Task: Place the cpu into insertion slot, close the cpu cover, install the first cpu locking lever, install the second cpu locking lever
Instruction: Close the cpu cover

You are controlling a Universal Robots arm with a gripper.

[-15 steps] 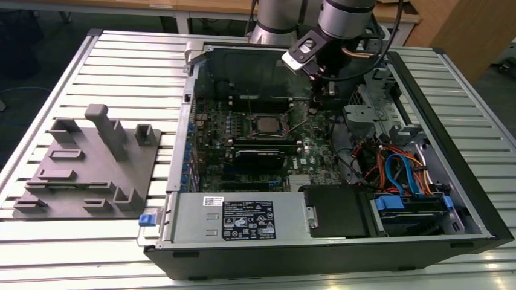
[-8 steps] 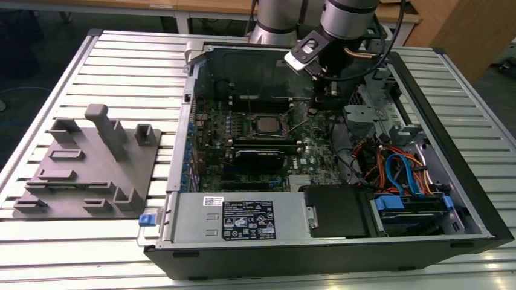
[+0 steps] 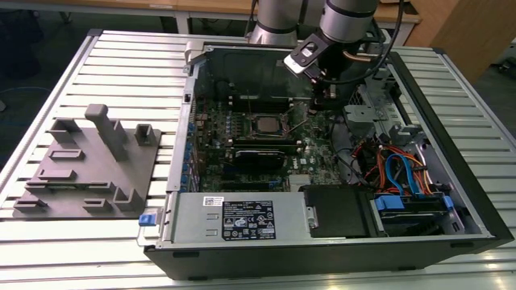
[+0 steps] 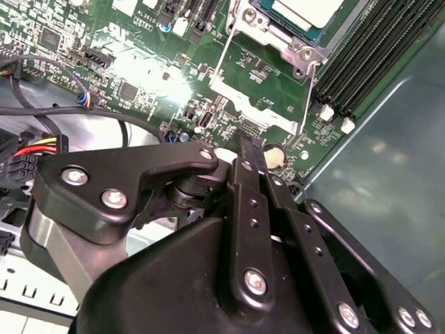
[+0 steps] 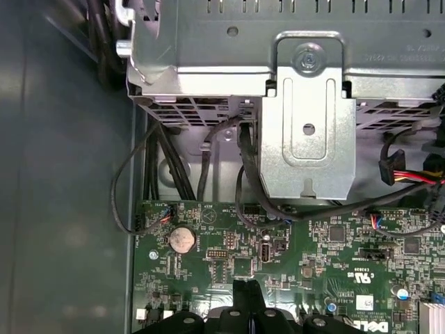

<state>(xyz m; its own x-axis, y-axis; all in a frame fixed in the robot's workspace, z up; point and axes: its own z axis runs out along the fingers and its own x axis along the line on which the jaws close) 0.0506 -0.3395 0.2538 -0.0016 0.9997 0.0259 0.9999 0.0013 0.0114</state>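
Inside the open computer case, the cpu [image 3: 266, 124] lies with its pale silver face up in the insertion slot [image 4: 292, 45]; its corner appears as cpu [image 4: 306, 8] in the second wrist view. The cpu cover [image 4: 238, 104], a thin silver frame, is swung open off the slot toward the gripper, and green board shows through its window. My gripper [image 3: 322, 96] hangs over the motherboard on the exterior view's right of the slot. Its black fingers are shut with nothing between them, and the tip of the gripper [image 4: 250, 142] is close to the cover's free edge. It also appears as gripper [image 5: 247, 284] over the board.
Black memory slots [image 4: 368, 62] run beside the socket. A coin battery [image 5: 182, 239], black cables and a metal drive cage [image 5: 306, 125] lie beyond the gripper. The case wall [image 5: 62, 174] stands close by. A grey fixture plate [image 3: 89, 163] sits on the table at the exterior view's left.
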